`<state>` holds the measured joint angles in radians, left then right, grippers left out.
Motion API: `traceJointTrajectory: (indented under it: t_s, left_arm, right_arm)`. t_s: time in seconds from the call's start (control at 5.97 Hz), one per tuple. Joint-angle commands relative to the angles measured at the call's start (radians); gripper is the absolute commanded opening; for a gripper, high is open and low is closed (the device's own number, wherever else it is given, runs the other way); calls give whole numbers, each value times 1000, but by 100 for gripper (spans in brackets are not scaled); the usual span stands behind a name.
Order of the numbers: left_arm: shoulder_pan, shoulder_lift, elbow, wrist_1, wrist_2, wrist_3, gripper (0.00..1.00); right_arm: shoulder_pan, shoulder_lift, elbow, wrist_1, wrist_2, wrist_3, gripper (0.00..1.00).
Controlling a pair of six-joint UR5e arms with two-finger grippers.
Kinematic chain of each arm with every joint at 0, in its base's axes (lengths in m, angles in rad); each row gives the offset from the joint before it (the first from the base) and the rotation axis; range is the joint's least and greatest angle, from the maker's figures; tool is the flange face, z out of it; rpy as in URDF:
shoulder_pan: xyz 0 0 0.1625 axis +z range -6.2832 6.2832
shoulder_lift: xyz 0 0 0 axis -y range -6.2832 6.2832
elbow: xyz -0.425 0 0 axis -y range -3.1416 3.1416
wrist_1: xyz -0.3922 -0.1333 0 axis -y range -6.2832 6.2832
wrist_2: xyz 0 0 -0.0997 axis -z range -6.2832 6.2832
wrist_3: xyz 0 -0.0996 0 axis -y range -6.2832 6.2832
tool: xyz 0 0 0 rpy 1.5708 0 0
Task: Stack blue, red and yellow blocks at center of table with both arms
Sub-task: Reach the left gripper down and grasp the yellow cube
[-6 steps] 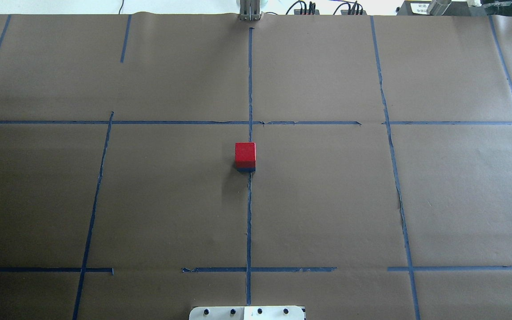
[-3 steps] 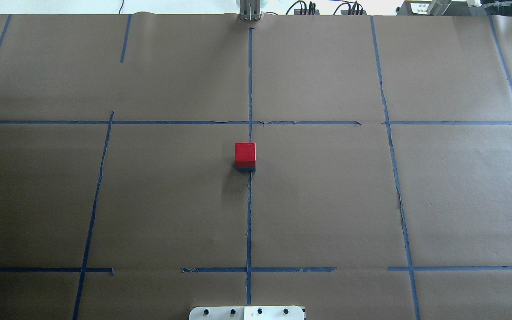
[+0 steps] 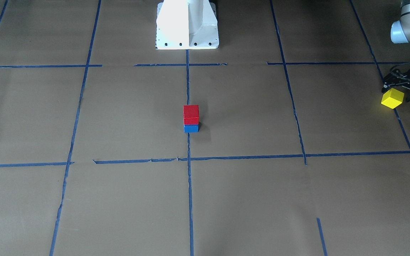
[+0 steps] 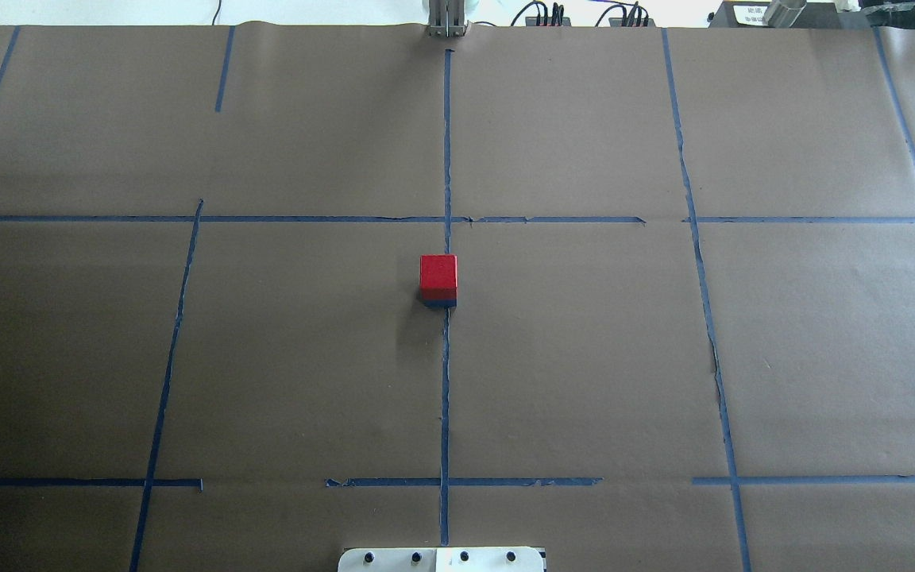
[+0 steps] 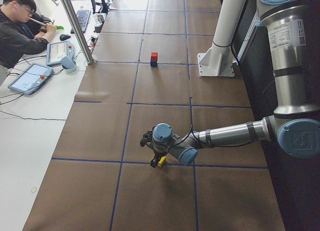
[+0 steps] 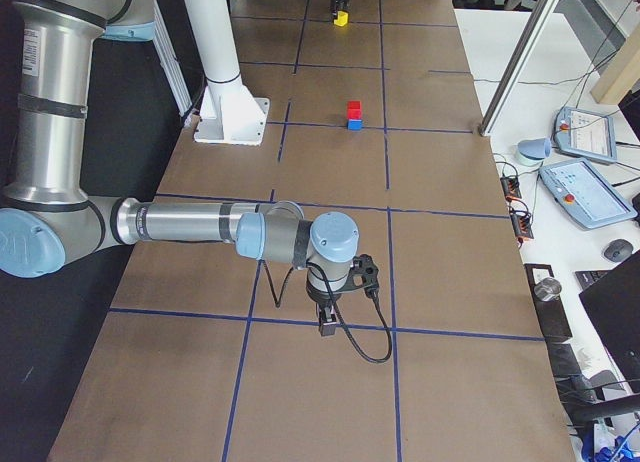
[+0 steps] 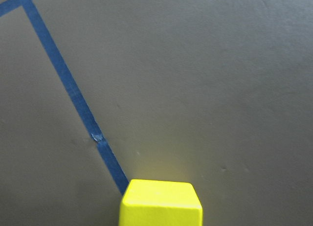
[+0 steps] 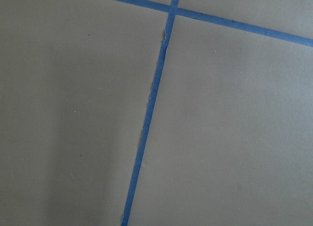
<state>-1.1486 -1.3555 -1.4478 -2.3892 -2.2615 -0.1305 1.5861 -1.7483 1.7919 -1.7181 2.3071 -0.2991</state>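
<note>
- Three blocks are counted: a red block (image 3: 190,114) is stacked squarely on a blue block (image 3: 191,128) at the centre of the table (image 3: 262,199), on the middle tape line, and a yellow block (image 3: 392,98) is seen far out at the table's end on the robot's left.
- Two arms are counted. The left gripper (image 3: 401,93) is open over the yellow block, which sits on the paper beside a tape line; in the left wrist view the yellow block (image 7: 161,203) fills the bottom edge.
- The right gripper (image 6: 327,320) is shown only in the exterior right view, raised well above a tape crossing near the table's other end; whether its jaws are apart cannot be told.
- One white pedestal (image 3: 187,25) stands behind the stack.
- A label with small print is seen on the left arm's upright tube (image 5: 288,33); it cannot be read.
- In the overhead view only the stack is shown; neither arm nor the yellow block appears.
- One seated person (image 5: 20,28) and two tablets (image 5: 30,77) appear in the exterior left view.
</note>
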Motion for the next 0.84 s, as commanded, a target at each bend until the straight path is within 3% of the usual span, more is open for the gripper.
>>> traceJointTrajectory:
  t_s: [0.0,0.17,0.34,0.5,0.67]
  left_arm:
    - [0,-22,33,-4,0,-1,100]
    - [-2,-21,46,-10,-1,0,100]
    - [0,-19,44,-12,-3,-3,93]
    - [0,-22,44,-10,-4,-11,49]
    - [0,-31,41,-7,-3,-27,25]
  right_arm:
    - [0,1,1,0,0,0,100]
    - [0,1,1,0,0,0,100]
    - [0,1,0,0,0,0,100]
    - [0,0,1,2,0,0,100]
    - [0,1,1,0,0,0,100]
